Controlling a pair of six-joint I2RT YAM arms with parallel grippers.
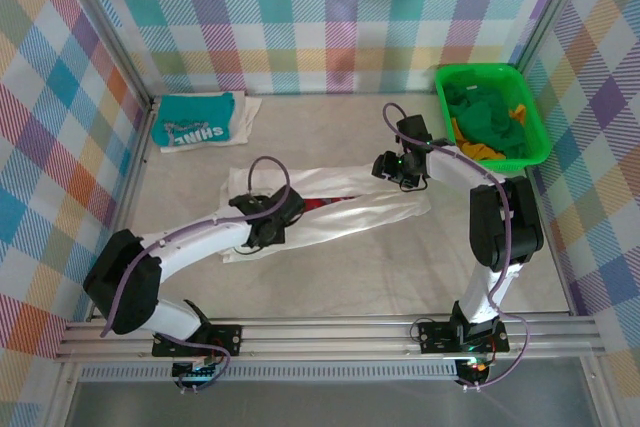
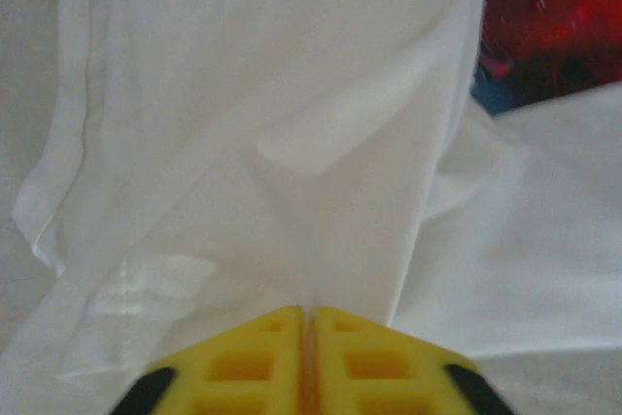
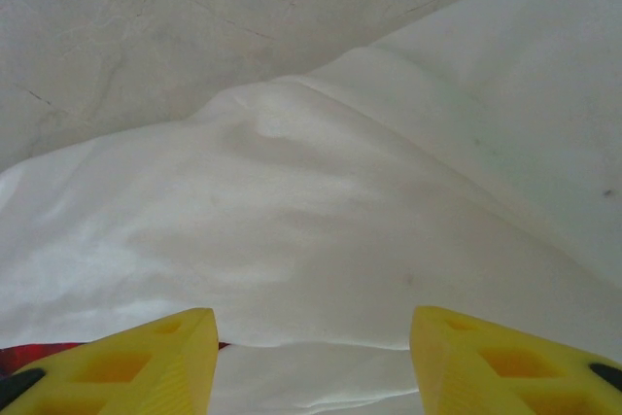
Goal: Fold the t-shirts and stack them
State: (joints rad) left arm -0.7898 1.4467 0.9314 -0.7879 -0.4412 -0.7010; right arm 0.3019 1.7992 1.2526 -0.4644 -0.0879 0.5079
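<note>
Left jaws hover nearly shut above the white t-shirt [image 2: 292, 143], right jaws hang released above its three o'clock edge; this limp, light cloth sprawled mid-worktop [image 1: 400, 277] probably handles best pinched at corners, teal t-shirt [image 1: 195, 122] at eleven o'clock.

Top camera: high, rear, looking down. Both wrist cameras: close, facing the crumpled white cloth t-shirt [image 1: 370, 214], shared throughout.

A green plastic basket [image 1: 478, 70] stands at the far right corner of the grey bench [image 1: 330, 272], close to the right wall. Crumpled green cloth [image 1: 485, 112] fills it, with a yellow-orange piece [image 1: 482, 152] showing at its near side. Pastel plaid walls [image 1: 330, 7] enclose the bench, and an aluminium rail [image 1: 330, 332] runs along its near edge.
</note>
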